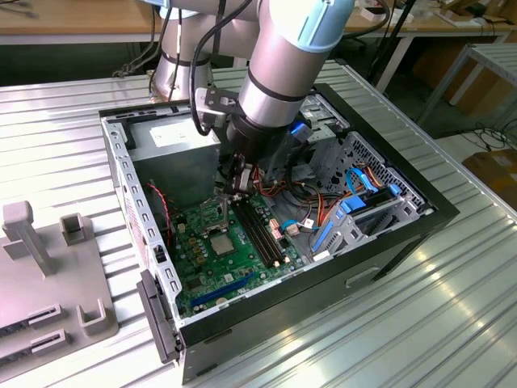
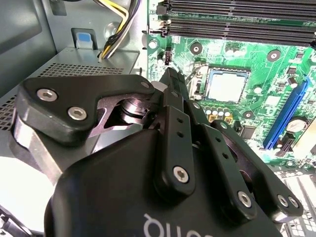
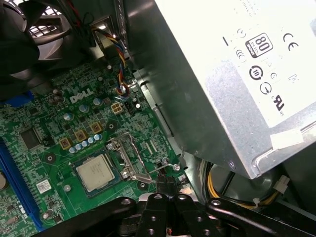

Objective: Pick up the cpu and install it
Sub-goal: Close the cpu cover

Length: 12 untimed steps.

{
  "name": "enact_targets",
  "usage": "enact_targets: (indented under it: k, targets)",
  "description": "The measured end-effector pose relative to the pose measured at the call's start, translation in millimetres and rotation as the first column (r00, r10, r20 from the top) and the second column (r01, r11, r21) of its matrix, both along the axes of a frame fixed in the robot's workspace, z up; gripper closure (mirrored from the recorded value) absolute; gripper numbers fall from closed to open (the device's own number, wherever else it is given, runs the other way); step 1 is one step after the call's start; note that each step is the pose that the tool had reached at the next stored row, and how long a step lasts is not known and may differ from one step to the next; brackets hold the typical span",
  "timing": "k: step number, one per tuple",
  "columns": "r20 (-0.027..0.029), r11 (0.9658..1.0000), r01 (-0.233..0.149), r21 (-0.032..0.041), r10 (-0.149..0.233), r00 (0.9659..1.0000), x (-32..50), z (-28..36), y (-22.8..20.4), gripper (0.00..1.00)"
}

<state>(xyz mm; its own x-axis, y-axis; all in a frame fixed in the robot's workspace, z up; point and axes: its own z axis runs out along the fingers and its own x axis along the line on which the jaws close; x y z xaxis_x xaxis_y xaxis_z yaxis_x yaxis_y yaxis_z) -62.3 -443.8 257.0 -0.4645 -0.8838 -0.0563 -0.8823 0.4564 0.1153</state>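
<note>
already seated: cpu point(image 3: 97, 172) beside hand point(image 3: 166, 183).

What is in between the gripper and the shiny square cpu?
In the first wrist view, the socket's raised metal latch frame lies between the gripper and the cpu.

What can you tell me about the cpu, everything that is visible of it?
The cpu is a small, thin, flat square with a silvery metal face and a narrow greenish rim. It lies flat in the metal-framed socket on the green board, with the socket's frame swung open beside it. In both wrist views its face is bare and nothing rests on it. The gripper hangs near the socket's edge, not touching the chip.
</note>
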Motion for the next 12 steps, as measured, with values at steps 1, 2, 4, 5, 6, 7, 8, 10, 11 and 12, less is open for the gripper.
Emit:
enact_targets:
  k: [1, 2, 4, 5, 6, 7, 8, 10, 11, 12]
  targets:
    - [0.0, 1.0, 0.0, -0.0002, 0.0, 1.0, -0.1, 0.1, 0.0, 0.89]
    - [0.0, 1.0, 0.0, -0.0004, 0.0, 1.0, -0.2, 0.2, 0.0, 0.89]
    - [0.0, 1.0, -0.001, -0.001, 0.001, 1.0, -0.4, 0.4, -0.1, 0.89]
    - [0.0, 1.0, -0.001, -0.0013, 0.001, 1.0, -0.6, 0.4, -0.1, 0.89]
    - [-0.0001, 1.0, -0.001, -0.0019, 0.001, 1.0, -0.8, 0.6, -0.2, 0.89]
    - [-0.0001, 1.0, -0.001, -0.0023, 0.001, 1.0, -0.9, 0.6, -0.4, 0.89]
    - [-0.0001, 1.0, -0.001, -0.0027, 0.001, 1.0, -1.1, 0.6, -0.6, 0.89]
    - [0.0, 1.0, -0.001, -0.0034, 0.001, 1.0, -1.4, 0.6, -1.1, 0.89]
    - [0.0, 1.0, -0.002, -0.0037, 0.002, 1.0, -1.6, 0.6, -1.4, 0.89]
    - [0.0, 1.0, -0.002, -0.0046, 0.002, 1.0, -2.0, 0.6, -2.0, 0.89]
